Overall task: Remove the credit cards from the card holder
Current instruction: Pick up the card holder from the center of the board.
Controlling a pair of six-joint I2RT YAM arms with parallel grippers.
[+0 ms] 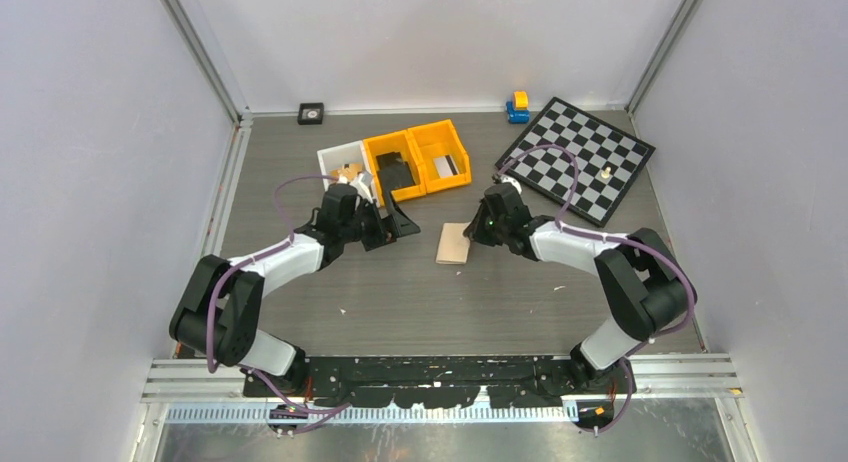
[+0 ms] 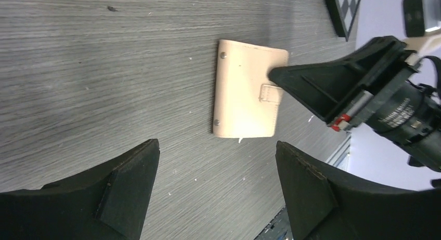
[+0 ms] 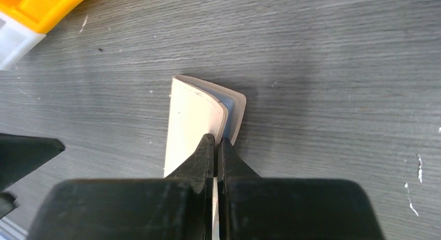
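Nearest me, the two arms reach out from their bases over the grey table (image 1: pixel 300 302). My left gripper (image 2: pixel 216 146) hangs just short of the card holder (image 2: pixel 244 94) with its jaws spread wide and nothing between them. My right gripper (image 3: pixel 215 141) is clamped tight on the card holder's right edge, pinching the top cover, which stands slightly lifted so that a grey-blue inner layer peeks out beneath it. The tan holder lies flat on the table between the two grippers, strap side up in the left wrist view.

Beyond it sit a white bin (image 1: pixel 330 159) and two orange bins (image 1: pixel 432 134). The middle one holds a black item (image 1: pixel 396 172), and the right one holds a pale striped card (image 1: pixel 447 165). To the right lies a chessboard (image 1: pixel 578 157). Near the back wall are a blue and yellow toy (image 1: pixel 517 106) and a small black square (image 1: pixel 311 112).
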